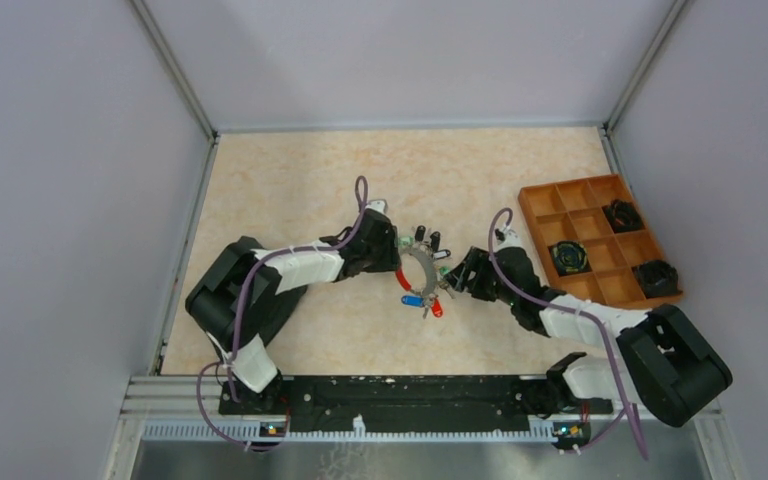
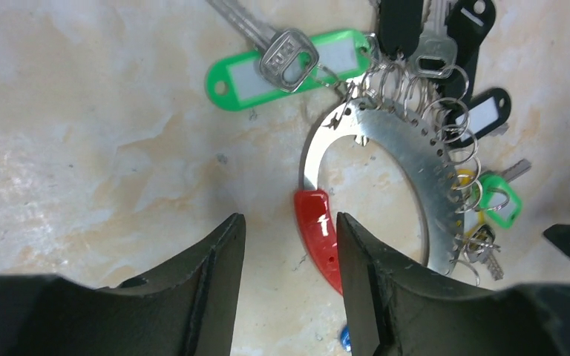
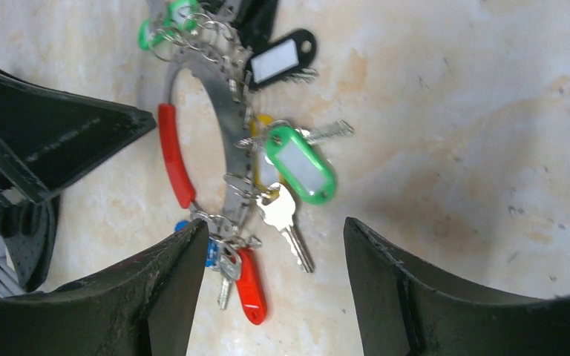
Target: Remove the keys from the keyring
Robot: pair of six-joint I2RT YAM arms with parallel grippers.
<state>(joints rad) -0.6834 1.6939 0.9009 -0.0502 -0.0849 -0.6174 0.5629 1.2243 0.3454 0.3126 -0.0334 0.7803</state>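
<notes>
The keyring [image 1: 422, 272] lies flat on the table between both arms, a grey metal arc [image 2: 408, 148] with a red sleeve [image 2: 316, 231]. Several keys hang from it on small rings: a silver key on a green tag [image 2: 286, 65], black tags [image 2: 482, 115], another green tag [image 3: 300, 165], a silver key [image 3: 288, 226] and a red tag [image 3: 251, 285]. My left gripper [image 2: 289, 221] is open, and the red sleeve lies inside the gap by its right finger. My right gripper [image 3: 274, 222] is open over the silver key and red tag, its left finger beside the ring's end.
An orange compartment tray [image 1: 550, 203] stands at the right, with black coiled objects [image 1: 570, 258] in three of its cells. Grey walls close in the table on three sides. The left gripper [image 1: 397, 255] and right gripper [image 1: 457, 278] face each other closely across the ring.
</notes>
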